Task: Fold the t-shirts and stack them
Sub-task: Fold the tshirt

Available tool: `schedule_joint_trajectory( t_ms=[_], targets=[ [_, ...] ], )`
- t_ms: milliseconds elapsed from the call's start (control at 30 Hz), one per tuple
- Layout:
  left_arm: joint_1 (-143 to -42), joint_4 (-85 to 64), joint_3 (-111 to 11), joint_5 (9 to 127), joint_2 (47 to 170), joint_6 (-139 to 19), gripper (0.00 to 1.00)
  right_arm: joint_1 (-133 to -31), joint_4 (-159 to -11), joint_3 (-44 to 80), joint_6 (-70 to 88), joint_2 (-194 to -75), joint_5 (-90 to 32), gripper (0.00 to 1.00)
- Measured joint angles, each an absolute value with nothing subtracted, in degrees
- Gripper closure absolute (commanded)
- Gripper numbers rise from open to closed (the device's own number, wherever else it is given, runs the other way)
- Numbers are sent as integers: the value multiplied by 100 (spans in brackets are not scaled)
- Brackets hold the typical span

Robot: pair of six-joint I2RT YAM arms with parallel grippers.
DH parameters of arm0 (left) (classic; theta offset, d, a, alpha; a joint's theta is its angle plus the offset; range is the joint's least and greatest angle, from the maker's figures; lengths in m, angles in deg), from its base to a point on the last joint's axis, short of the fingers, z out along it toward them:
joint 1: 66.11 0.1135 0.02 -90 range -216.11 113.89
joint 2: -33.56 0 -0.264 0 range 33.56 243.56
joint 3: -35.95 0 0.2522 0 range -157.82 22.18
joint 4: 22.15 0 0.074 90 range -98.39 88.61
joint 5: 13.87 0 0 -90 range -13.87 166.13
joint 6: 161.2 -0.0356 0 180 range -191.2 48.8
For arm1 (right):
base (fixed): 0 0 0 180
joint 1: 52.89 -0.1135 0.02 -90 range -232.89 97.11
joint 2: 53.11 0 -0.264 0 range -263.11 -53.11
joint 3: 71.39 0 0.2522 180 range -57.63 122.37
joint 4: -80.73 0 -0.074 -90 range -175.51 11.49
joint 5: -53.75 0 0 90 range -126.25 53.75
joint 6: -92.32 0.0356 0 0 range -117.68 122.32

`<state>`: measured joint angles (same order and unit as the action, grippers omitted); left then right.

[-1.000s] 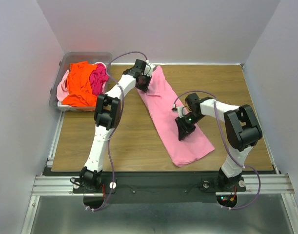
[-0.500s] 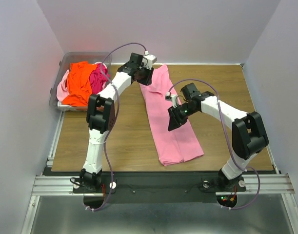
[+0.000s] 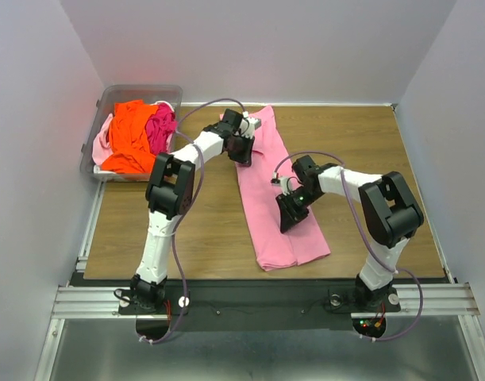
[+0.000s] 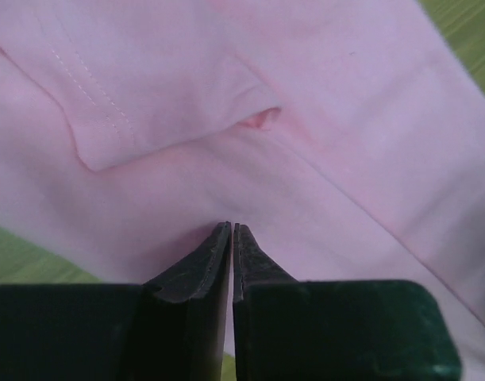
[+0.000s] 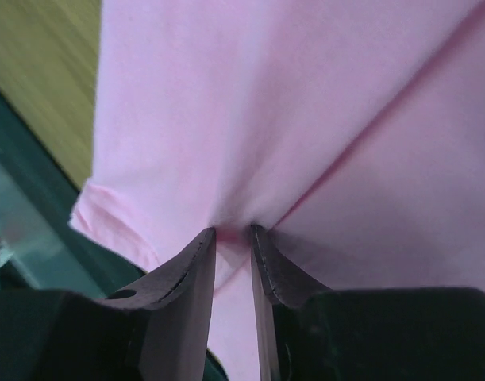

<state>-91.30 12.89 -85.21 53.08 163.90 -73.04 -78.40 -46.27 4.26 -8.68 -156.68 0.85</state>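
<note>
A light pink t-shirt (image 3: 267, 178) lies folded into a long narrow strip down the middle of the wooden table. My left gripper (image 3: 244, 155) is shut, empty, over the shirt's left edge near its far end; the left wrist view shows the jaws (image 4: 231, 228) closed over pink cloth (image 4: 306, 103), with none between them. My right gripper (image 3: 287, 221) is part open at a bunch of the same shirt in its lower half; the right wrist view shows cloth (image 5: 306, 103) gathered between the fingertips (image 5: 232, 232). Orange (image 3: 129, 136), hot pink (image 3: 160, 127) and pale pink (image 3: 103, 141) shirts lie heaped at the back left.
The heaped shirts sit in a clear plastic bin (image 3: 140, 90) at the table's far left corner. Bare wood (image 3: 369, 151) shows to the right of the strip and between it and the bin. White walls close in the left, back and right sides.
The pink shirt has swung from a diagonal to a nearly straight strip and shifted left. The left gripper came down nearer after lifting the top end; the right gripper moved slightly right and nearer.
</note>
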Motion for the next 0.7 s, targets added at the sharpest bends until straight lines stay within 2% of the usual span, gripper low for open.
schedule_joint_trajectory(
  t_ms=[133, 300, 333, 400, 600, 700],
  targets=[
    [-9110, 1348, -8781, 5387, 16843, -7239, 86, -7843, -4793, 435, -645, -15952, 590, 67],
    [-8885, 1650, -10025, 5310, 17571, -7224, 85, -7847, -4874, 745, -407, -16357, 1180, 61],
    [-8837, 1694, -10289, 5297, 17717, -7232, 81, -7845, -4876, 913, -383, -16442, 1268, 54],
    [-8736, 1685, -10628, 5251, 17927, -7278, 73, -7845, -4942, 1093, -366, -16494, 1279, 53],
    [-8507, 1683, -11006, 5083, 18128, -7755, 57, -7676, -5040, 2092, -313, -16542, 1476, 55],
    [-8437, 1615, -11006, 5009, 18128, -7991, 54, -7497, -5088, 2669, -226, -16715, 1482, 57]
  ],
)
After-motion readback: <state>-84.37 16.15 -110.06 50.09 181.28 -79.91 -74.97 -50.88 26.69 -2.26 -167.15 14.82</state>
